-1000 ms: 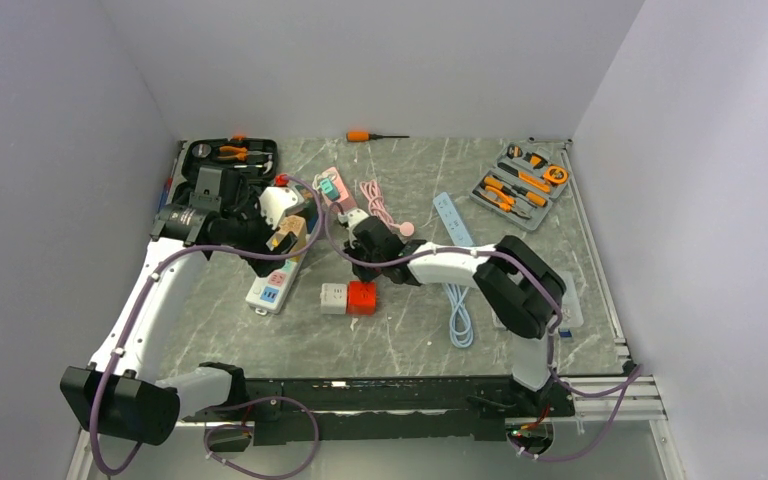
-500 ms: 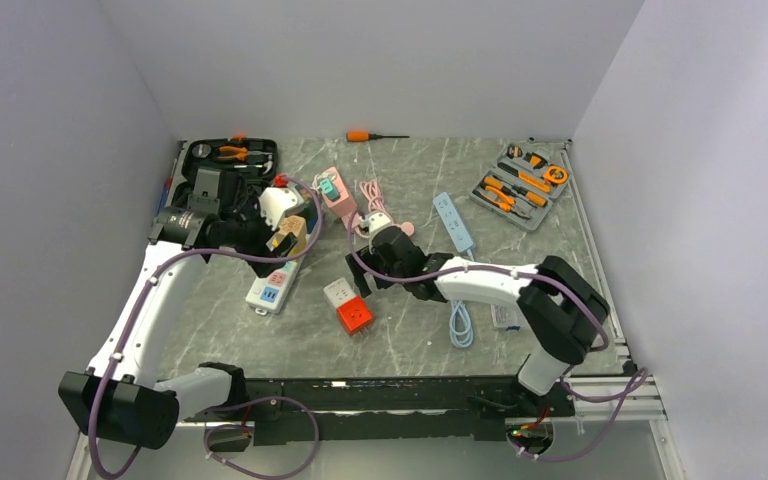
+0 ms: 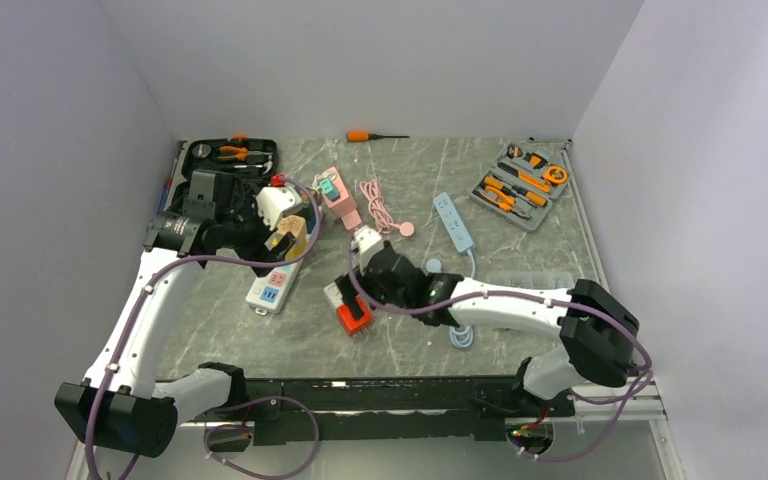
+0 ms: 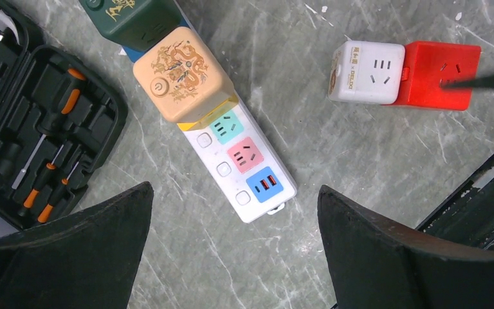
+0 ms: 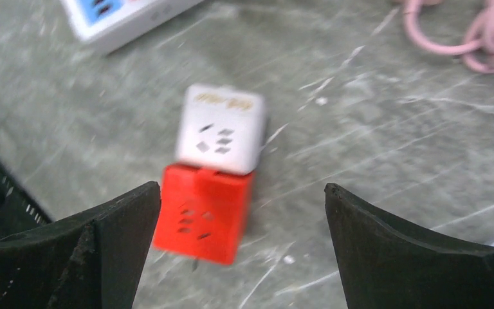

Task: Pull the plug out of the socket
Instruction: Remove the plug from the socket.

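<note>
Swung toward the table's near edge, right gripper hangs spread above the red cube; left gripper spread too.

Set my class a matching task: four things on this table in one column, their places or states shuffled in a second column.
Column one:
1 red cube
2 tan adapter
3 screwdriver
4 tool case

Column two:
A on the power strip
B lying open
C against the white cube
D alone by the back wall

Pairs: 1-C, 2-A, 3-D, 4-B
</note>
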You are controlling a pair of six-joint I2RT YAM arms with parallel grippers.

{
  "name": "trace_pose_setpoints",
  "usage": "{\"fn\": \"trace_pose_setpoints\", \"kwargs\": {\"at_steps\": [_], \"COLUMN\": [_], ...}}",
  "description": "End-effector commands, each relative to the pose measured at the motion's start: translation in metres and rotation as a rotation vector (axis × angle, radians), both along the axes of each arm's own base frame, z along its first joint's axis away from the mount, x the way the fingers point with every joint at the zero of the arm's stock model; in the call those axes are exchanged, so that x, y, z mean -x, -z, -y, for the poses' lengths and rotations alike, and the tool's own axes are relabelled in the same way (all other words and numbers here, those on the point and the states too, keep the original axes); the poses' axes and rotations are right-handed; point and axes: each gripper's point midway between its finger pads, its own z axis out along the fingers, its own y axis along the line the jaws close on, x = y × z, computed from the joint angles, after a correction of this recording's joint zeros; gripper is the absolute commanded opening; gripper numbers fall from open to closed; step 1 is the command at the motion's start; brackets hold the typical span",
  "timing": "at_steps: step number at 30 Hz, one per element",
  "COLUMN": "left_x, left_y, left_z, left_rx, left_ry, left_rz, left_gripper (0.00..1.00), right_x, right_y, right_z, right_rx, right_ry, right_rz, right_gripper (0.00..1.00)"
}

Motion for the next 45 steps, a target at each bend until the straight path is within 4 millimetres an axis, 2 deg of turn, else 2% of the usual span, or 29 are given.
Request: {"fn": "trace_pose_setpoints", "kwargs": {"at_steps": [1,8,20,27,31,34,39,41,42,45], "left_x": [-0.006,-0.005,-0.009,-0.009,-0.01,-0.011,-0.012,-0.011,-0.011,-0.005], "left_y": [-0.005,0.002,-0.016,-0.017,-0.026,-0.035,-0.029,-0.028,-0.027,-0.031], "left_z": [0.001,0.002,-0.003,-0.002,0.001,0.001,0.004,0.007,0.009,0.019], "left_rx": [0.012,0.005,0.003,0.008,0.034,0.046,0.048,0.056,0.065,0.104], "left_ry": [-0.009,-0.009,-0.033,-0.028,-0.008,-0.004,0.004,0.025,0.036,0.098], "left_rz": [0.029,-0.042,0.06,0.079,0.166,0.232,0.197,0.192,0.197,0.253], "left_gripper": [0.99,0.99,0.99,0.99,0.99,0.99,0.99,0.99,0.99,0.99], "right_x": [0.025,0.042,0.045,0.044,0.046,0.048,0.051,0.051,0.05,0.051], "right_y": [-0.001,0.025,0.066,0.08,0.092,0.099,0.102,0.097,0.093,0.077], "right_z": [-0.004,-0.017,-0.031,-0.042,-0.041,-0.034,-0.026,-0.027,-0.027,-0.029], "right_rx": [0.091,0.127,0.155,0.15,0.186,0.213,0.211,0.197,0.188,0.166], "right_ry": [-0.015,-0.013,-0.014,-0.049,-0.052,-0.048,-0.046,-0.05,-0.052,-0.076], "right_rz": [0.056,0.03,0.025,0.037,0.015,0.004,0.0,0.006,0.012,0.032], "right_gripper": [1.0,1.0,0.99,0.85,0.79,0.79,0.8,0.71,0.62,0.24]}}
